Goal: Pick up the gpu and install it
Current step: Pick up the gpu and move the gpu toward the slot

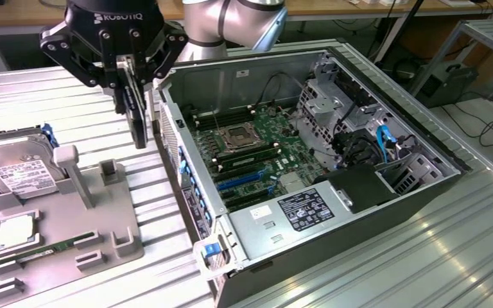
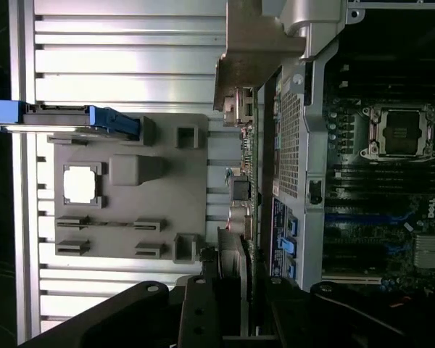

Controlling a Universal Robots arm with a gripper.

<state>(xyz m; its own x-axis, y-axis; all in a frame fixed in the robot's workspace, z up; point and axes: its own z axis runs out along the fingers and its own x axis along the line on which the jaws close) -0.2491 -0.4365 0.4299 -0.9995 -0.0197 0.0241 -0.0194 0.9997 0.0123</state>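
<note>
**Claw (image 1: 131, 80) grips the gpu (image 1: 138, 125) upright beside the open computer case (image 1: 229, 80)**

At the exterior view's left, a hard drive (image 1: 11, 170) sits in the grey holder (image 1: 101, 237) on the slatted surface (image 1: 67, 90). A slim green memory stick (image 1: 45, 252) lies lower in that holder. Neither is part of this step.

Next to the right, the claw's jaws are partly closed on the upper end of the gpu. The card hangs on edge in the air, clear of the holder and just outside the case's near wall. In the wrist view the card shows edge-on, with its silvery bracket (image 2: 255, 51) at the far end, alongside the case's perforated rear panel (image 2: 293, 145).

Further right, inside the case, lie the motherboard (image 1: 259, 144) and its blue expansion slots (image 1: 242, 181).

The step in hand looks like the carry from holder to case. To do it well, the card should stay vertical and cross the near wall with its lower edge clear of the rim. The bracket end belongs toward the perforated rear panel, and the connector edge parallel to a blue slot. The grip is narrow and high on a long card, so a quick swing could let it pivot. Slow, straight travel suits it best.
</note>
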